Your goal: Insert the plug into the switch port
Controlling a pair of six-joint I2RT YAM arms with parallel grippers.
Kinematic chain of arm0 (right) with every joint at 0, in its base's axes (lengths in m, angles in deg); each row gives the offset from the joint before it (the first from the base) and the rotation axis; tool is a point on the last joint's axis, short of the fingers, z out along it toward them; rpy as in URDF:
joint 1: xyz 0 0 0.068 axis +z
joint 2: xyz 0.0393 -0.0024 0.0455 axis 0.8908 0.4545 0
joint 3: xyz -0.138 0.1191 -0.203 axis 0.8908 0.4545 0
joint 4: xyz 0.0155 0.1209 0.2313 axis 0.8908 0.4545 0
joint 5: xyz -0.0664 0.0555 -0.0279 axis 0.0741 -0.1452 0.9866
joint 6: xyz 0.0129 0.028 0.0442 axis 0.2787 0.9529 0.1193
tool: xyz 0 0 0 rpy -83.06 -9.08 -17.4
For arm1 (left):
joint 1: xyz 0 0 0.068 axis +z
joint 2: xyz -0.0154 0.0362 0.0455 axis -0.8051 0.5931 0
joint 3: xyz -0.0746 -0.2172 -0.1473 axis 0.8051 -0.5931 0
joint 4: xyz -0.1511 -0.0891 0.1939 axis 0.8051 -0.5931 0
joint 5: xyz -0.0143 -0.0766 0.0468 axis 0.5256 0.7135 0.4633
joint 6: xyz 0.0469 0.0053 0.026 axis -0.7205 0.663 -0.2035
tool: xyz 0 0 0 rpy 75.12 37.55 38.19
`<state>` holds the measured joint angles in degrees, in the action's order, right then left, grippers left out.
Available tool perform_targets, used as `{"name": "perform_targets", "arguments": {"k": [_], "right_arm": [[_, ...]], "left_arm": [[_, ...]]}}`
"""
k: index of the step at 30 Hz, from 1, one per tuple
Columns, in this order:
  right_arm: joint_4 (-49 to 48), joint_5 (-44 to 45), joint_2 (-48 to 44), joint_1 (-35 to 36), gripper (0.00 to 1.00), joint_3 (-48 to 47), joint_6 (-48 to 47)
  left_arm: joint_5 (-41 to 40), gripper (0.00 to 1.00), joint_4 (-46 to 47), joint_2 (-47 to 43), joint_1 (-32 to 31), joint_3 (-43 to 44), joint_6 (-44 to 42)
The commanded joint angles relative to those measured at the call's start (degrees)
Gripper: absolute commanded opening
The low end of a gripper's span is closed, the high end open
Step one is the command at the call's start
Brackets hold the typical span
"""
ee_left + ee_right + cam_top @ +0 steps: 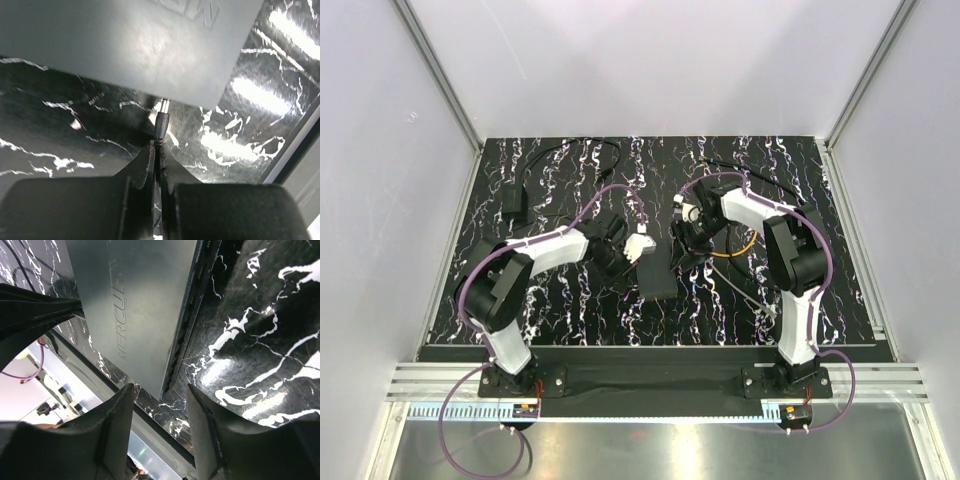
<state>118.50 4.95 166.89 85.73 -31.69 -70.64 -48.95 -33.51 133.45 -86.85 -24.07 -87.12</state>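
Two grippers at switch (657,277): left gripper (157,152) clenched on plug (163,120) behind barrel, tip just beside switch edge, port hidden. right gripper (160,405) jaws apart over switch corner. Plug small, rigid; switch light, likely slides, so brace sides.

You're watching the plug's tip reaching the switch's edge.
The switch (658,282), a flat matte-black box with raised lettering, is lying flat mid-table (560,322). The small black barrel plug (162,121), metal-tipped, is pointing straight at its thin edge. Its tip is sitting right against that edge, with the port hidden.
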Motion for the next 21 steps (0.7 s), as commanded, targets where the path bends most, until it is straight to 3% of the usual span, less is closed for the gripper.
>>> {"name": "perform_targets", "arguments": {"k": [1,15,21], "right_arm": [[-1.9,-2.2,0.6,-0.4,0.52,-0.2,1.1],[-2.6,-3.4,2.1,-0.3,0.49,0.2,2.2],[-4.3,-4.4,-1.9,-0.4,0.48,2.1,1.7]], "left_arm": [[0.7,0.0,3.4,1.0,-0.2,2.1,1.3],[-0.1,0.0,-1.7,4.1,-1.4,4.3,-0.2],[1.7,0.0,0.0,0.1,-1.3,1.0,0.2]]}}
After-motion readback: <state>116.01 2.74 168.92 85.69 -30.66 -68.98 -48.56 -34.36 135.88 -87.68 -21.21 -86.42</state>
